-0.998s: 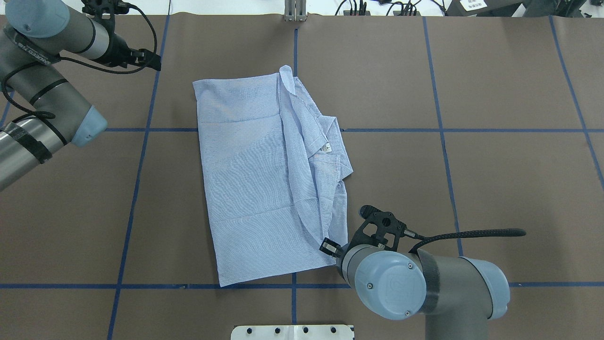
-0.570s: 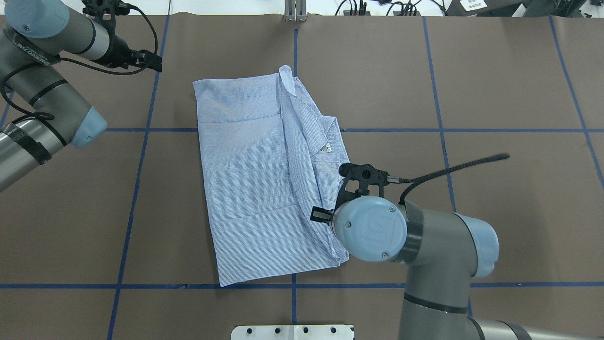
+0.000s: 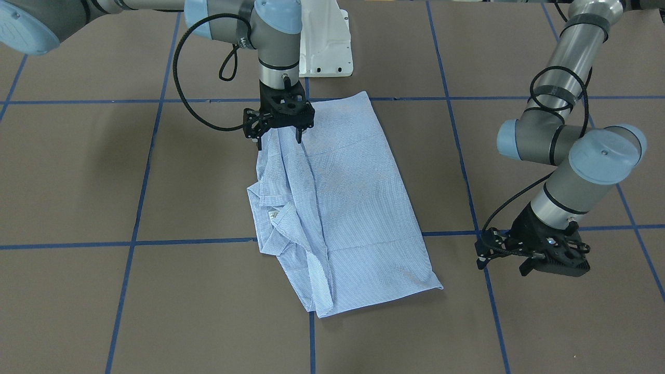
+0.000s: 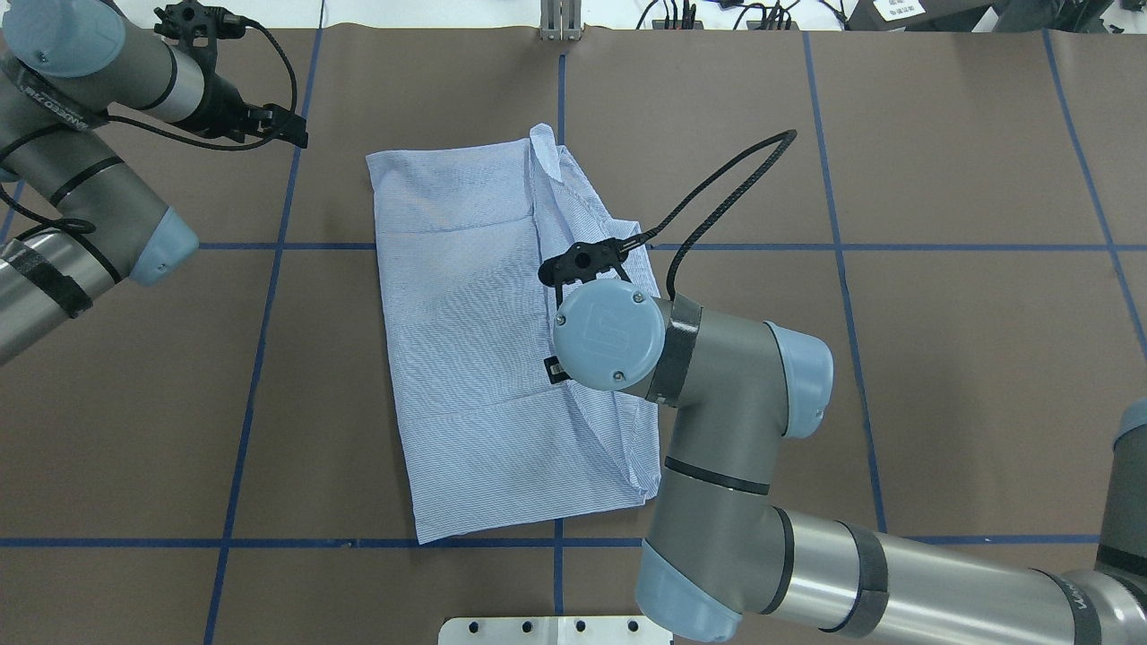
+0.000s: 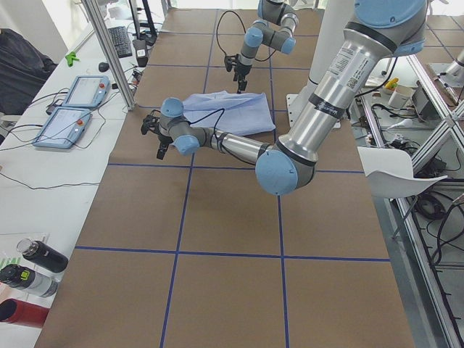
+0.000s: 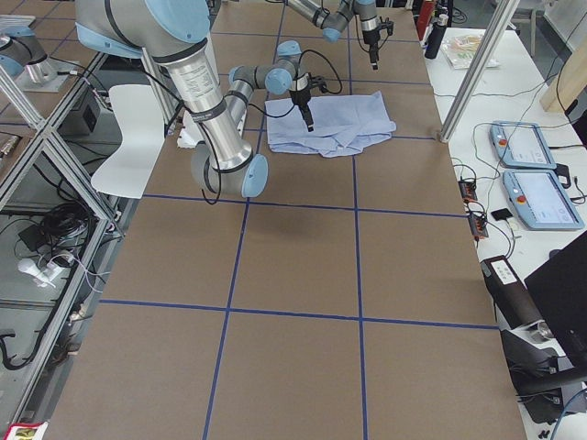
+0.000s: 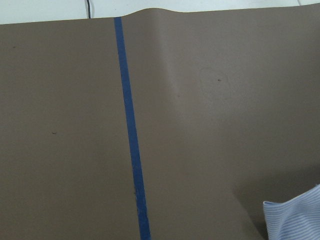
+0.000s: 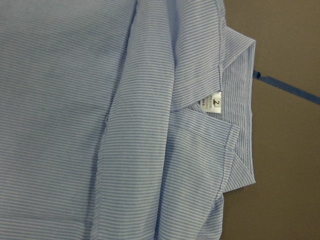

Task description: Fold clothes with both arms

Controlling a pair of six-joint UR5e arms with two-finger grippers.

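Shirt [image 4: 466, 340] lies flat mid-counter, just ahead of the white base [image 3: 324, 41]. It is folded to a long panel, with its collar [image 8: 220, 50] and label [image 8: 216, 104] bunched along the edge on the robot's right.

A second ago the right tool [image 3: 279, 140] was down at the shirt's nearest corner on that bunched side. It has since lifted off and swung inward. It now hangs above the shirt, fingers apart and nothing between them, its wrist camera looking down on the collar and label.

The cloth has not shifted: same outline, same creases. So no fold was made in this stretch. I judge it a repositioning, likely toward a new hold on the loose collar side, the untidy part left to deal with.

The left tool [image 3: 540, 257] has stayed off the shirt's far corner on the robot's left, over bare counter. Its fingers are apart.

The counter [image 4: 941, 358] is covered in a matt brown sheet squared off by blue tape lines [image 4: 986, 246]. The sheet is flat apart from a slight ripple at its edge beyond the shirt. Further out past the shirt from the robot, a white side table holds pendants [image 5: 65, 127] and bottles [image 5: 32, 268], with metal framing [image 5: 112, 58] standing by.
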